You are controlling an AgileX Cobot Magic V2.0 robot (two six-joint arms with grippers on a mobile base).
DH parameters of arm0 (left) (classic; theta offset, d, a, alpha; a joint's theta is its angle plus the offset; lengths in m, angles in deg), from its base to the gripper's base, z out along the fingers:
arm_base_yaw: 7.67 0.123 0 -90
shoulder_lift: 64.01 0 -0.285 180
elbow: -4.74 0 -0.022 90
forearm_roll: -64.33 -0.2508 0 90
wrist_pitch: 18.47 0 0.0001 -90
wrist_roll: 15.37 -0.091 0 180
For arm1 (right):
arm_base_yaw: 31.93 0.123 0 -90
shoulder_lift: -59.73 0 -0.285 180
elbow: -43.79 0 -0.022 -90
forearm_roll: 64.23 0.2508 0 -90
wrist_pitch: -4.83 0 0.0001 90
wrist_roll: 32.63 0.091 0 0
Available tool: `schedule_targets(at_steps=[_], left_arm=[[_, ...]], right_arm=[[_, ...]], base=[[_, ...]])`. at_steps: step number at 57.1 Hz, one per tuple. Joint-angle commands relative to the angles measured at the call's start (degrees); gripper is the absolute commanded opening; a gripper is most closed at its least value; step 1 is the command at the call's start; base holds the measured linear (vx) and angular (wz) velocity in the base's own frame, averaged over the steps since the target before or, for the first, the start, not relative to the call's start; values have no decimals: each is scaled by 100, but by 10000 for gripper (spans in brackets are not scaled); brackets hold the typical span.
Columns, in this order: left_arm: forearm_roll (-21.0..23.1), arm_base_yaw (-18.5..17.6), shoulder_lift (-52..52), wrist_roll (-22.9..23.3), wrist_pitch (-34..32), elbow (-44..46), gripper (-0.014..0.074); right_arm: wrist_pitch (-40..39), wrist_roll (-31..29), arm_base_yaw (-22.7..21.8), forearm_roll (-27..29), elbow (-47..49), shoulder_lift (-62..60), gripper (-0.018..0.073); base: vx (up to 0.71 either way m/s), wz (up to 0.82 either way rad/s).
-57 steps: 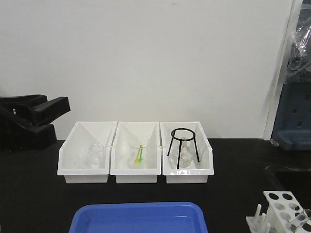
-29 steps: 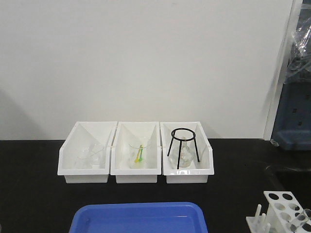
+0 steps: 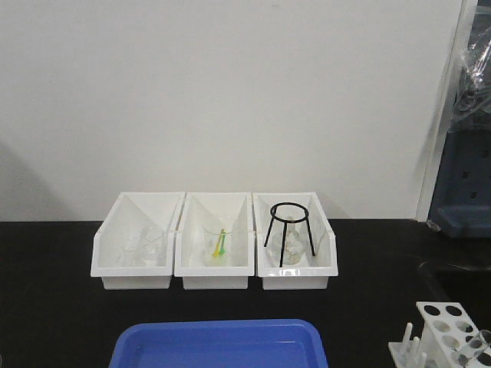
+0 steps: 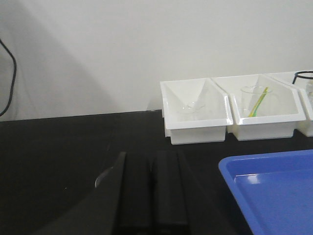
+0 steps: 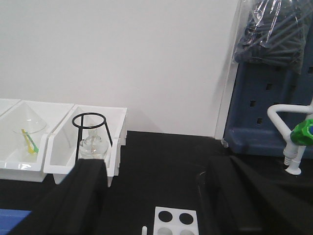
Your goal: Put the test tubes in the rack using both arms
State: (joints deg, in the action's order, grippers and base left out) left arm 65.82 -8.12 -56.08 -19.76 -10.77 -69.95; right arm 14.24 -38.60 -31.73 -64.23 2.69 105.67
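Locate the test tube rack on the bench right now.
The rack sits at the bottom right corner of the front view, on the black bench right of the blue tray; the right wrist view catches its holed top at the bottom edge.

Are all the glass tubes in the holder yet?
Hard to say. One clear test tube seems to stand in the rack, and the other holes in view look empty. Nothing is in hand: the right gripper has its fingers wide apart above the rack, holding nothing. No loose tubes show, so what is left is hidden.
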Motion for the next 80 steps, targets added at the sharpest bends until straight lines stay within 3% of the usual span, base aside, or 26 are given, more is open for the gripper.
schedule_targets(at_steps=[1,25,50,57,67,80], left_arm=[[19,130,-178,31,-477,-72,-6],[19,225,-152,31,640,-239,-6],[19,225,-152,31,680,-239,-6],[19,225,-152,31,680,-239,-6],[19,225,-152,31,680,-239,-6],[19,225,-152,31,680,-239,-6]], right_arm=[[-497,-67,-23,0,200,-16,501],[-498,-67,-23,0,200,-16,501],[-490,-67,-23,0,194,-16,501],[-615,-258,-11,-758,61,-181,482],[-1160,106,-14,-727,-957,-894,410],[-1377,460,-14,-714,-2581,-2357,181]], base=[[0,0],[0,0],[0,0],[0,0],[0,0],[0,0]])
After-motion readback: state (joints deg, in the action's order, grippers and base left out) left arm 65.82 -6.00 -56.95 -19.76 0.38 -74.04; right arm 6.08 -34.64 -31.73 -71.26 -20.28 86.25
